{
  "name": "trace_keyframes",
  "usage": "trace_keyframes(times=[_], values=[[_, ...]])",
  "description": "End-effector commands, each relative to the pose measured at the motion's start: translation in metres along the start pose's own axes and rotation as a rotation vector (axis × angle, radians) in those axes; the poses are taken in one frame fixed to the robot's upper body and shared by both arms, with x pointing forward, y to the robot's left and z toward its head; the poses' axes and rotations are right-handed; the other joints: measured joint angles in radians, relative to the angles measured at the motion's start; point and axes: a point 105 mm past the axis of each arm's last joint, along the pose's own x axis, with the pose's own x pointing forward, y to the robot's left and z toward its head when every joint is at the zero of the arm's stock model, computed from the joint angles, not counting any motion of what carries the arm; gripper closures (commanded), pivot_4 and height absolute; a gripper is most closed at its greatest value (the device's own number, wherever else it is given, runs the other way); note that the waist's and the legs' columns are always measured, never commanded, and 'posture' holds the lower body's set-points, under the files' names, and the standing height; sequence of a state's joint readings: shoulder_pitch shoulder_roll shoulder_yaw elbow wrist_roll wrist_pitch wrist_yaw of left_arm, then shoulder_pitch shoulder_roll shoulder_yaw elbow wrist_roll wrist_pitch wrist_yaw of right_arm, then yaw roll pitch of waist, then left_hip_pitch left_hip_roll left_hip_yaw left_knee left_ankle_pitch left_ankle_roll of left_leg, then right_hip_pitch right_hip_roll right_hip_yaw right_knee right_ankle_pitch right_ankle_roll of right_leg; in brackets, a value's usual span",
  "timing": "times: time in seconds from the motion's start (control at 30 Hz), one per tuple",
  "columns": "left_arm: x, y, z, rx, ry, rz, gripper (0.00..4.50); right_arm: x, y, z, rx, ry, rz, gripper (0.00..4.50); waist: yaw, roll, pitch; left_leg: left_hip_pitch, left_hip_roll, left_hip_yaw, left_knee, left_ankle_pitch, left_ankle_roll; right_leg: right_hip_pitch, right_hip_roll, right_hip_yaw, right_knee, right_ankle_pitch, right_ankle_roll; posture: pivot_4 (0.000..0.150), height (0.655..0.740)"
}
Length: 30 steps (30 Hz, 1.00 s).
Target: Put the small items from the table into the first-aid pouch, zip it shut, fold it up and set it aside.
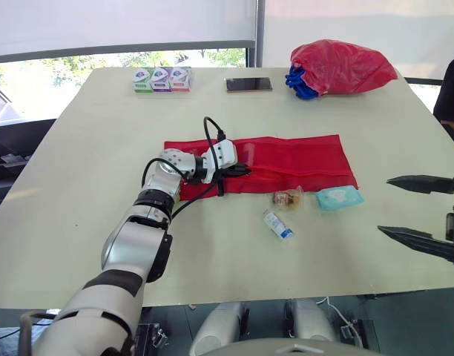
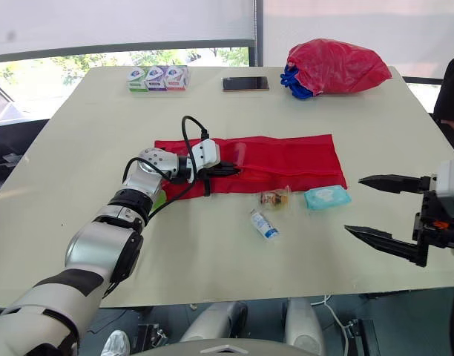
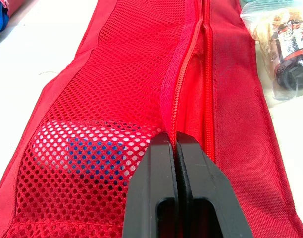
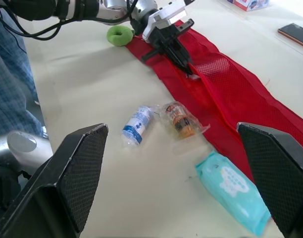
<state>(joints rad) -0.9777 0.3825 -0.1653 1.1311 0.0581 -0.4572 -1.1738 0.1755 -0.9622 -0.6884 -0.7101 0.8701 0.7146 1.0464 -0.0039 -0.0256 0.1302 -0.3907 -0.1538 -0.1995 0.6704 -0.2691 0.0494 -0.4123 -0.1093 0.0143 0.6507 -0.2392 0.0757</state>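
Note:
The red first-aid pouch lies unfolded flat across the table's middle. My left gripper rests on its left part, shut on the zip edge of the mesh pocket. A white and blue item shows through the mesh. In front of the pouch lie a clear packet of brown items, a small white bottle and a teal wipes pack. A green roll sits by my left wrist. My right gripper hovers open at the table's right, apart from the wipes pack.
At the far edge stand three small boxes, a phone and a red plastic bag with something blue beneath it. A person's dark sleeve shows at the right edge.

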Motion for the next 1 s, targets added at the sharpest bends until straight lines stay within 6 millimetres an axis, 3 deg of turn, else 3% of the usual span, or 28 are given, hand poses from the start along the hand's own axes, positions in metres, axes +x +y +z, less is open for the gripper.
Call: trace_keyframes(times=[0.03, 0.17, 0.53, 0.7, 0.77, 0.8, 0.9, 0.93, 1.0], values=[[-0.003, 0.009, 0.01, 0.042, -0.012, 0.018, 4.5, 0.017, 0.01, -0.008, 0.018, 0.009, -0.027, 0.05, 0.0, 0.0, 0.0, 0.0, 0.0, 0.0, 0.0, 0.0, 0.0, 0.0, 0.0, 0.0, 0.0, 0.0, 0.0, 0.15, 0.74], [-0.002, 0.008, 0.01, 0.048, -0.011, 0.012, 4.5, 0.046, 0.03, -0.03, 0.088, 0.039, -0.011, 0.05, 0.0, 0.0, 0.0, 0.0, 0.0, 0.0, 0.0, 0.0, 0.0, 0.0, 0.0, 0.0, 0.0, 0.0, 0.0, 0.15, 0.74], [0.006, 0.007, 0.017, 0.057, -0.027, 0.0, 4.5, 0.133, 0.047, -0.081, 0.159, 0.127, -0.038, 0.05, -0.001, -0.002, -0.001, 0.001, -0.001, 0.0, 0.0, 0.0, 0.0, 0.0, 0.004, 0.0, 0.001, 0.0, 0.0, 0.15, 0.74], [0.006, 0.008, 0.02, 0.061, -0.032, -0.002, 4.5, 0.146, 0.047, -0.093, 0.167, 0.176, -0.025, 0.05, -0.001, -0.002, -0.001, 0.001, -0.001, 0.0, 0.001, 0.0, 0.0, 0.0, 0.004, 0.0, 0.0, 0.0, 0.0, 0.15, 0.74], [0.006, 0.009, 0.02, 0.062, -0.03, 0.0, 4.5, 0.148, 0.048, -0.09, 0.165, 0.163, -0.014, 0.58, -0.002, -0.002, -0.001, 0.001, -0.001, -0.001, 0.001, 0.0, 0.0, 0.0, 0.004, 0.0, 0.001, 0.0, 0.0, 0.15, 0.74], [0.005, 0.009, 0.019, 0.061, -0.03, 0.001, 4.5, 0.148, 0.049, -0.091, 0.163, 0.168, -0.005, 0.58, -0.003, -0.002, -0.001, 0.001, -0.001, -0.001, 0.001, 0.0, 0.0, 0.0, 0.004, -0.001, 0.001, 0.0, 0.0, 0.15, 0.74], [0.005, 0.009, 0.019, 0.06, -0.031, 0.001, 4.5, 0.147, 0.05, -0.092, 0.149, 0.185, 0.011, 1.97, -0.005, -0.002, -0.001, 0.001, -0.001, -0.001, 0.001, 0.0, 0.0, 0.0, 0.004, -0.001, 0.001, 0.0, 0.0, 0.15, 0.74], [0.006, 0.008, 0.019, 0.06, -0.032, 0.001, 4.5, 0.147, 0.05, -0.09, 0.149, 0.181, 0.013, 2.87, -0.005, -0.002, -0.001, 0.001, -0.001, -0.001, 0.001, 0.0, 0.0, 0.0, 0.004, -0.001, 0.001, 0.0, 0.0, 0.15, 0.74], [0.006, 0.008, 0.019, 0.059, -0.033, 0.002, 4.5, 0.146, 0.049, -0.085, 0.157, 0.166, 0.013, 3.38, -0.006, -0.002, -0.001, 0.001, -0.001, -0.001, 0.001, 0.0, 0.0, 0.0, 0.004, -0.001, 0.001, 0.0, 0.0, 0.15, 0.74]])
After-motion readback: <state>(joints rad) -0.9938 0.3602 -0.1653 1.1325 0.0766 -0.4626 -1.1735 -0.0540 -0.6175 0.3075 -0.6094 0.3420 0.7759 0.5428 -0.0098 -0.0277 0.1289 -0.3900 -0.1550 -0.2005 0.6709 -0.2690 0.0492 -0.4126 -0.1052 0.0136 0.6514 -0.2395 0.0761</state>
